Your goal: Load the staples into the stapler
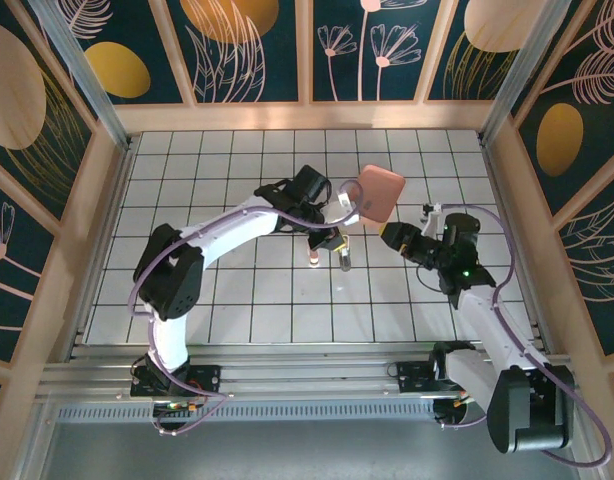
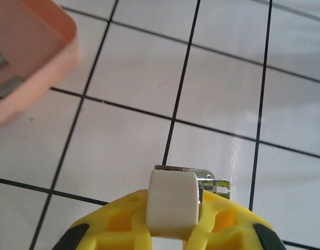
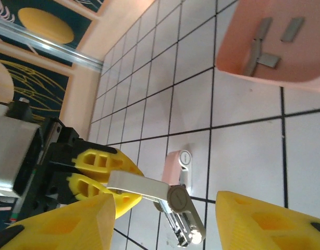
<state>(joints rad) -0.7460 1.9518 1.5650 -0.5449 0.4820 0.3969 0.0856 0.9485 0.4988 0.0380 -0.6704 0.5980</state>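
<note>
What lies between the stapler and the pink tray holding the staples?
Only bare white tile separates the stapler from the tray; the right wrist view shows it.

White tiled floor (image 1: 237, 300), dark floral walls (image 1: 252, 50) around.

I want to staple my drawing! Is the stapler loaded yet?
Not yet. Done: the stapler is swung open. In hand: the left fingers pinch its white arm; the right fingers are open, empty. Left: the staples lie in the pink tray, waiting to go in.
</note>
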